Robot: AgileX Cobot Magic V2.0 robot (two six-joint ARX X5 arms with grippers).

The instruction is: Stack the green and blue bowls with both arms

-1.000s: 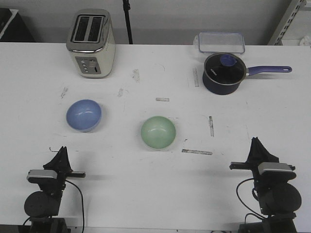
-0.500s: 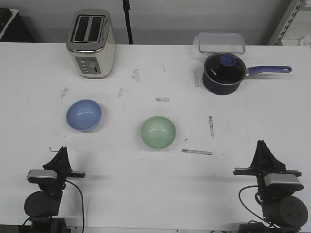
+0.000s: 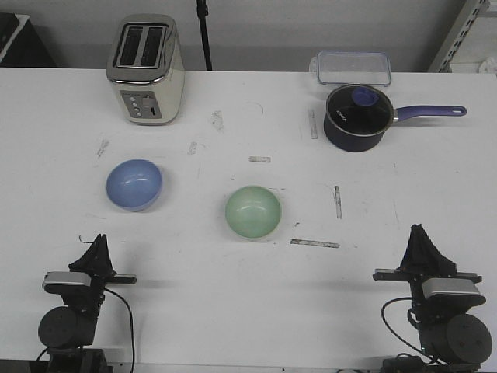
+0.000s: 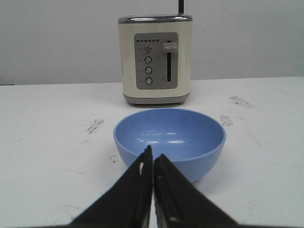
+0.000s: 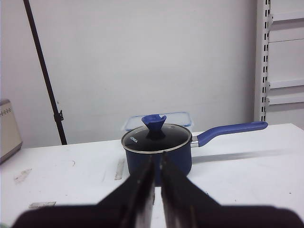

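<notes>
The light blue bowl (image 3: pixel 133 184) sits upright on the white table, left of centre. The pale green bowl (image 3: pixel 253 212) sits upright near the middle, apart from it. My left gripper (image 3: pixel 99 242) rests low near the table's front edge, a short way in front of the blue bowl. In the left wrist view the blue bowl (image 4: pixel 185 135) lies just beyond the gripper (image 4: pixel 153 155), whose jaws are shut and empty. My right gripper (image 3: pixel 420 233) rests at the front right, far from both bowls. In the right wrist view it (image 5: pixel 157 159) is shut and empty.
A cream toaster (image 3: pixel 146 68) stands at the back left and also shows in the left wrist view (image 4: pixel 156 59). A dark blue lidded saucepan (image 3: pixel 356 116) with a long handle stands at the back right, a clear lidded container (image 3: pixel 353 66) behind it. The right wrist view shows the saucepan (image 5: pixel 166 137).
A second ago my right arm shifted slightly to the right and back toward the table's front edge. Since then nothing has moved. The left arm and both bowls stayed still.
</notes>
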